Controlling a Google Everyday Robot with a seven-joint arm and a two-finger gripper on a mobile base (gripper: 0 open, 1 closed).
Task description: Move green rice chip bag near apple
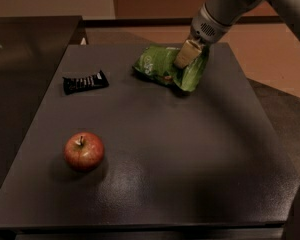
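Green chip bag lying crumpled on the dark table, far beyond the apple and to its right, gripper clamping onto the bag's raised end farthest from the apple, black snack bar lying straight beyond the apple.

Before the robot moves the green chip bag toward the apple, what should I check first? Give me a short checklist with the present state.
1. Hand is on the green chip bag, at the far side of the table: ok.
2. Hand holds the bag firmly: cannot tell.
3. Apple stands free at the near left: ok.
4. Black bar lies left of the straight path from bag to apple: ok.
5. Bag is already near the apple: not ok.
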